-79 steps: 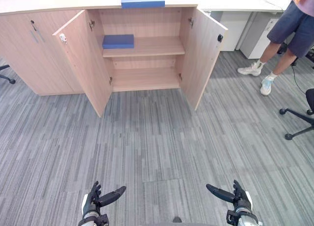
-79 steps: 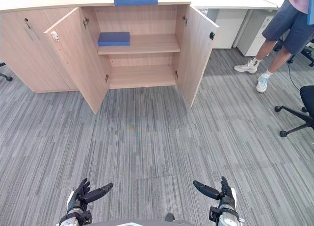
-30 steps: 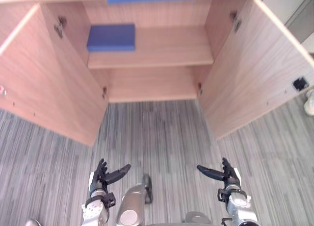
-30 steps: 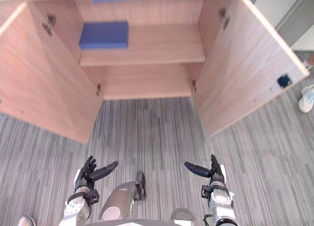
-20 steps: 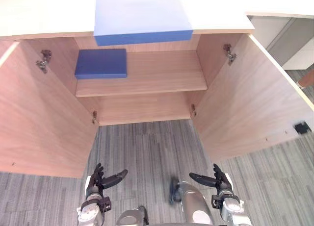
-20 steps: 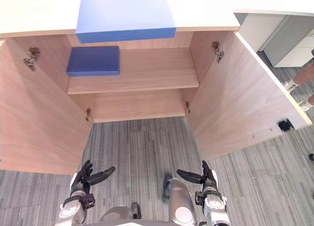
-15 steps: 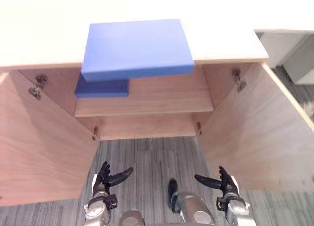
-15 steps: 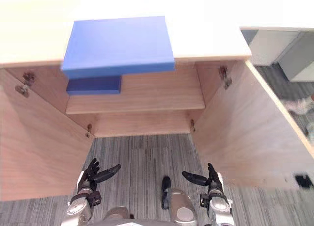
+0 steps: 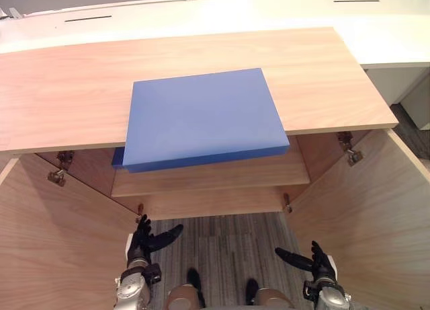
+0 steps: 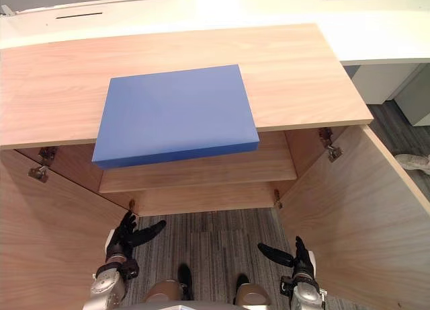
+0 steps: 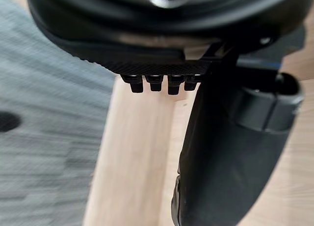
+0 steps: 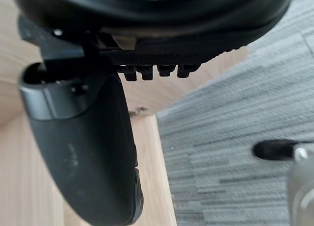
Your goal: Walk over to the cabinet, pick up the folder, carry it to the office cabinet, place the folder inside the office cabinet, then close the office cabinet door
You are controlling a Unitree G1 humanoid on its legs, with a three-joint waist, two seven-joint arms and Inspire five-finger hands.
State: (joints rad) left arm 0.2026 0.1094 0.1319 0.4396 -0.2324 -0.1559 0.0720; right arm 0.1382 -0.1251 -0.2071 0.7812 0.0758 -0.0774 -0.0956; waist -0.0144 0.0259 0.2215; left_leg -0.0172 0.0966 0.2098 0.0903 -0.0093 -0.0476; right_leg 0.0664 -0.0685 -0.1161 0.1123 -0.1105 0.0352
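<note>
A blue folder [image 9: 201, 118] lies flat on the wooden cabinet top [image 9: 329, 74], its front edge jutting over the rim. Below it the cabinet stands with both doors swung wide: left door [image 9: 54, 249], right door [image 9: 376, 216]. On the upper shelf [image 9: 228, 175] a second blue folder [image 9: 117, 159] shows as a sliver at the left. My left hand [image 9: 144, 243] and right hand [image 9: 316, 263] hang low in front of the opening, both open and holding nothing. The left thumb [image 11: 230, 152] and right thumb [image 12: 83, 157] stand straight in the wrist views.
A white desk [image 9: 383, 27] runs behind the cabinet top. Grey striped carpet [image 9: 228, 236] lies between the two doors, which flank my hands on both sides. A shoe [image 10: 416, 162] of a person shows at the far right.
The whole picture has shifted as the camera came up to the cabinet; the top and the folder now lie right below it. Both hands stay low and open.
</note>
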